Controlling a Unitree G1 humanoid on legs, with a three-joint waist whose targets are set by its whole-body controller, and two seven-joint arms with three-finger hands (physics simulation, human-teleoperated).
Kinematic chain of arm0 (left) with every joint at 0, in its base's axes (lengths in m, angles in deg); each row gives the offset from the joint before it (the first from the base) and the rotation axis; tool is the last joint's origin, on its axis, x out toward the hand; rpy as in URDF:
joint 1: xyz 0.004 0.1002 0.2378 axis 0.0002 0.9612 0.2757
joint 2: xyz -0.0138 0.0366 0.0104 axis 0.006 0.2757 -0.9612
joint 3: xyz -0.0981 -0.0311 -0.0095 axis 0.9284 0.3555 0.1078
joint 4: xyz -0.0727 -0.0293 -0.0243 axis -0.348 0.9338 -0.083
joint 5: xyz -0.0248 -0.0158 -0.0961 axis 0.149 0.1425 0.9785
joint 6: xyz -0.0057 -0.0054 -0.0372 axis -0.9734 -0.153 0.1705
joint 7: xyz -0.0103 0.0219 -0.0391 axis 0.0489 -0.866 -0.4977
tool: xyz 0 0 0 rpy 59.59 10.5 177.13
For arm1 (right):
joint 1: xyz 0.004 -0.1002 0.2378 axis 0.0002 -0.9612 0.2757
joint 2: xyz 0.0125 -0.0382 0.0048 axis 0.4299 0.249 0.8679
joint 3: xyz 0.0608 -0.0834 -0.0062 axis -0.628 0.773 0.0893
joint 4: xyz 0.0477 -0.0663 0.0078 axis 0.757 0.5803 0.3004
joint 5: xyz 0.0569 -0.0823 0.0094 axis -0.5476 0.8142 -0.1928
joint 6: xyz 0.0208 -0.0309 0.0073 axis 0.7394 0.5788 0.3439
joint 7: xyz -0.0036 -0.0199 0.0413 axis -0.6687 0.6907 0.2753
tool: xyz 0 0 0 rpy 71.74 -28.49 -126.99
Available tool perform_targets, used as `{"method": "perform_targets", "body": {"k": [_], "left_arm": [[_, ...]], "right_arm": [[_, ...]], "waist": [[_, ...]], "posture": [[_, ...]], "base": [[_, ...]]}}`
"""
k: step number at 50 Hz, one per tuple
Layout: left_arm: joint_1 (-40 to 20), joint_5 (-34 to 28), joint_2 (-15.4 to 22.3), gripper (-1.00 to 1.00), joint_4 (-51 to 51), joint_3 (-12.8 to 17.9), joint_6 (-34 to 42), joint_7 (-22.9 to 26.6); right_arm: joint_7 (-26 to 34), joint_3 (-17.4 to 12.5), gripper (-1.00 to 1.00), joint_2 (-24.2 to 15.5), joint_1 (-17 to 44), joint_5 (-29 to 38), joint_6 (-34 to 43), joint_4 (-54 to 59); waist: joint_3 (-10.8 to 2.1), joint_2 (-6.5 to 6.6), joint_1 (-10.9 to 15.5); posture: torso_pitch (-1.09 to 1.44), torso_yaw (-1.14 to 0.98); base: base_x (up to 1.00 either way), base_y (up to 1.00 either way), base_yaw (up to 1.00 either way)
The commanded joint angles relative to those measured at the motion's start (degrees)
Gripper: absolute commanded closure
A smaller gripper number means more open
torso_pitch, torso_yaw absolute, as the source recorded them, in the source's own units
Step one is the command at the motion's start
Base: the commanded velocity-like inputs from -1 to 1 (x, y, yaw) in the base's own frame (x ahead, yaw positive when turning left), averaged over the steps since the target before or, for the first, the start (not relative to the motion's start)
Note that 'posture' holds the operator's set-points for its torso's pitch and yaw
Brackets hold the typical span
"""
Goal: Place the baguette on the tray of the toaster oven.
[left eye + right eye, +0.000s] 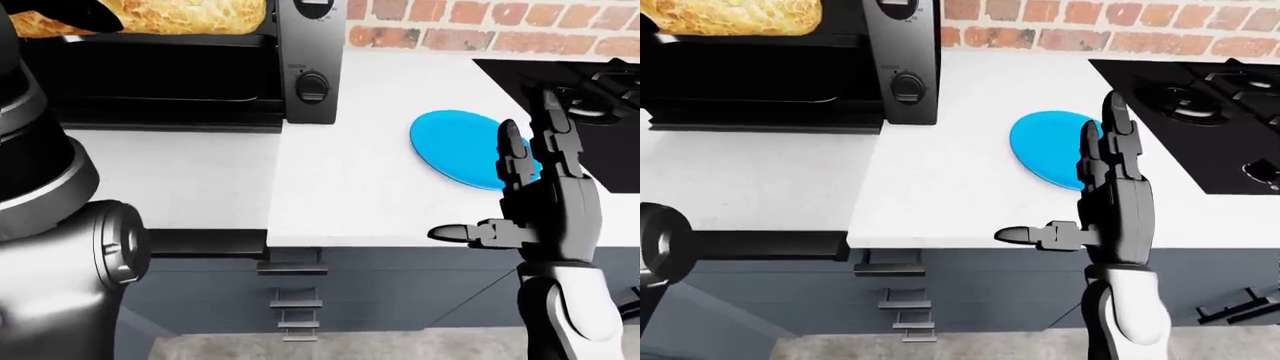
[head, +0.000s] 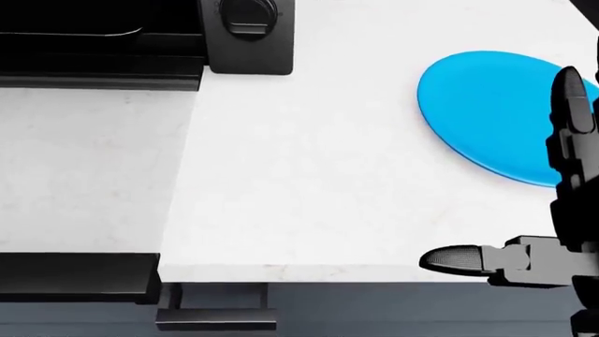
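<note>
I see the baguette [image 1: 150, 16] held up in front of the toaster oven [image 1: 305, 60], high at the top left of the left-eye view, its golden crust running across the open cavity; it is not yet on the tray. A dark fingertip shows against the baguette's left end, but my left hand is mostly cut off, so I cannot tell how it stands. My left arm [image 1: 45, 225] fills the left edge of that view. My right hand [image 1: 1100, 202] is spread wide and holds nothing, fingers pointing up and thumb stuck out to the view's left, over the near edge of the white counter [image 2: 300, 175]. The blue plate [image 2: 486, 105] lies bare on the counter, partly hidden by those fingers. A black stove [image 1: 1200, 105] sits at the right.
</note>
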Motion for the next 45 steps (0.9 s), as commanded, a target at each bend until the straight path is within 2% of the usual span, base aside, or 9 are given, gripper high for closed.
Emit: {"method": "perform_targets", "body": {"k": [1, 10, 17, 22, 28, 30, 34, 45], "left_arm": [[-2.14, -0.25, 0.41, 1.0, -1.16, 0.41, 0.26, -1.3], [-1.85, 1.91, 0.89, 1.0, -0.14, 0.64, -1.1, -3.07], [-1.03, 6.56, 3.25, 1.0, 2.97, 1.37, -6.14, -9.11], [1.67, 8.61, 4.5, 1.0, 3.29, 2.05, -6.55, -11.17], [5.77, 11.3, 7.86, 1.0, 3.54, 2.96, -9.08, -13.63], [5.69, 13.01, 7.69, 1.0, 3.82, 3.43, -8.91, -14.39], [7.41, 14.95, 9.28, 1.0, 5.33, 4.13, -9.52, -17.78], [5.56, 17.23, 12.11, 1.0, 14.08, 3.25, -14.8, -25.31]], "right_arm": [[0.0, 0.02, -1.0, -0.25, 0.74, 0.1, -1.95, -1.82], [0.09, 0.04, -1.0, -0.12, 0.59, 0.35, -2.53, -1.38], [-0.03, 0.51, -1.0, -0.06, 0.81, 0.6, -2.72, -0.93], [-0.07, 0.56, -1.0, -0.04, 0.98, 0.57, -2.88, -0.46], [0.0, 0.54, -1.0, -0.03, 0.84, 0.6, -3.14, -0.25], [0.01, 0.62, -1.0, -0.05, 0.85, 0.71, -3.21, -0.15], [0.01, 0.56, -1.0, -0.04, 0.75, 0.8, -3.44, 0.03], [-0.02, 0.79, -1.0, 0.08, 0.7, 1.23, -3.75, 0.39]], "waist": [[-1.51, 0.27, 0.02], [-1.58, 0.34, 0.81], [-1.59, 0.27, 1.68], [-1.73, 0.41, 2.43], [-1.85, 0.42, 3.5], [-1.86, 0.37, 3.87], [-1.96, 0.24, 4.73], [-2.17, 0.09, 6.2]], "posture": [[0.0, 0.01], [0.0, 0.05], [0.0, 0.09], [0.0, 0.12], [0.0, 0.15], [0.0, 0.16], [0.0, 0.17], [0.0, 0.17]], "base": [[0.0, 0.0, 0.0], [0.0, 0.0, 0.0], [0.0, 0.0, 0.0], [0.0, 0.0, 0.0], [0.0, 0.0, 0.0], [0.0, 0.0, 0.0], [0.0, 0.0, 0.0], [0.0, 0.0, 0.0]]}}
